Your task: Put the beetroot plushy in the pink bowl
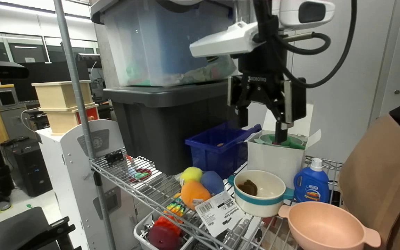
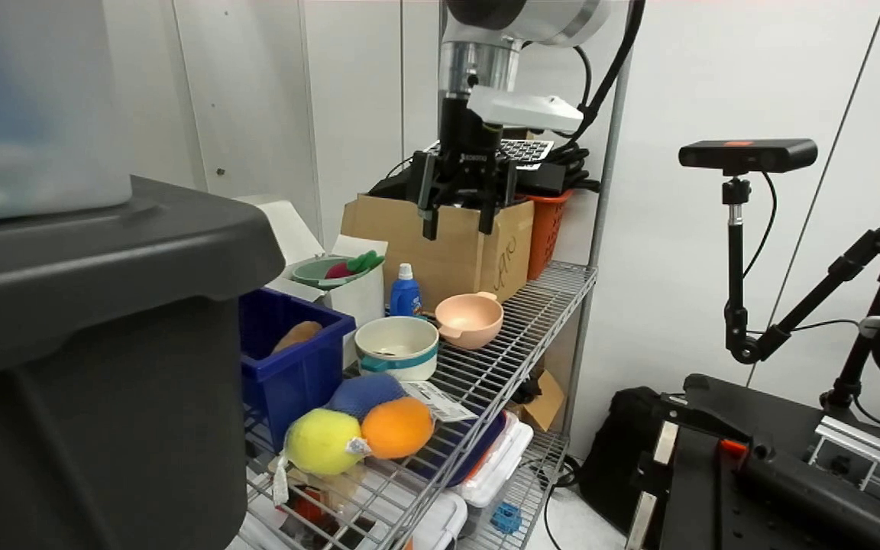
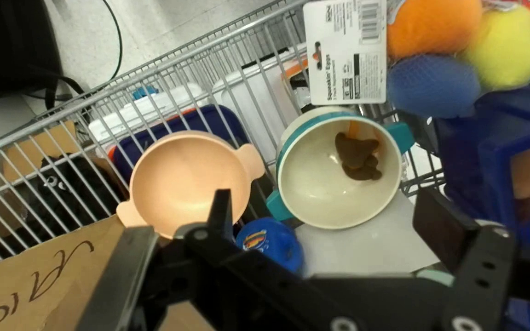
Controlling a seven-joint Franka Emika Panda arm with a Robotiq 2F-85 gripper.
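The tool hangs well above the wire table, released, its two fingers spread wide. From where I stand I can make out the beetroot plushy: it lies in a green bowl in the mouth of the white box, green leaves reaching the rim, though in an exterior view a finger covers part of it. The pink bowl stands upright on the table, just beside a cream bowl with teal handles, where something brown lies. A blue bottle stands close by, between the white box and a cardboard box
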